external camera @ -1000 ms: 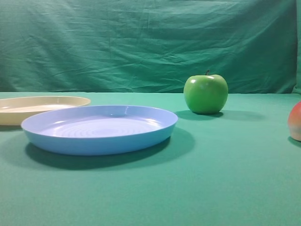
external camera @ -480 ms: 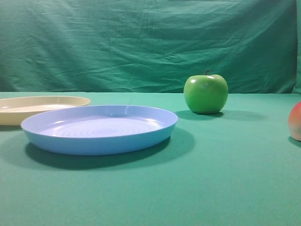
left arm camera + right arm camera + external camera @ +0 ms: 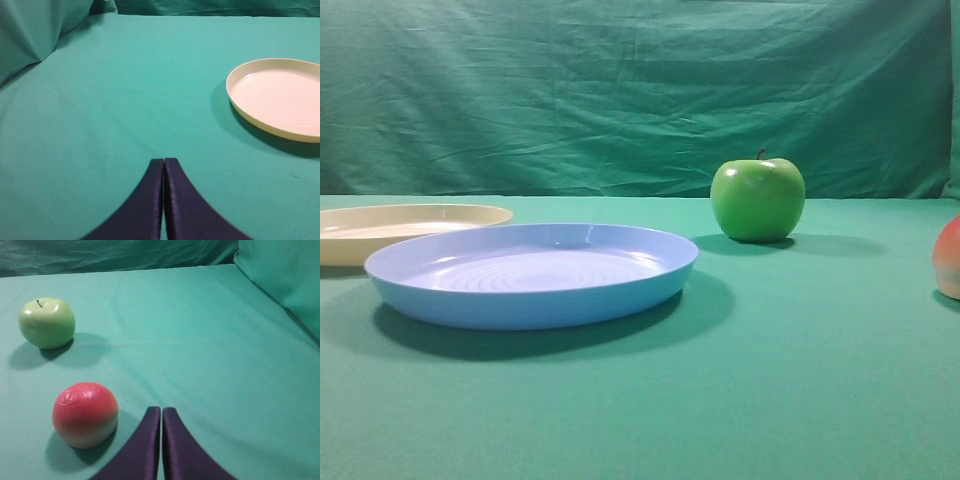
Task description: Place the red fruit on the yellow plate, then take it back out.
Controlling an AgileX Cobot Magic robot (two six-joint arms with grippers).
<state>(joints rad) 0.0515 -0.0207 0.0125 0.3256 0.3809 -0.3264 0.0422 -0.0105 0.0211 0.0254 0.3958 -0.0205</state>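
Note:
The red fruit [image 3: 85, 413] lies on the green cloth, just left of my right gripper [image 3: 161, 409], which is shut and empty. In the exterior view only a sliver of the red fruit [image 3: 950, 258] shows at the right edge. The yellow plate [image 3: 410, 222] rests at the far left, empty, partly behind the blue plate. From the left wrist, the yellow plate [image 3: 280, 100] sits ahead to the right of my left gripper [image 3: 163, 160], whose fingers are pressed together on nothing. Neither gripper shows in the exterior view.
A light blue plate [image 3: 535, 275] stands in the front left middle. A green apple [image 3: 757, 198] sits farther back right of centre; the same green apple [image 3: 47, 322] lies beyond the red fruit in the right wrist view. A green backdrop hangs behind.

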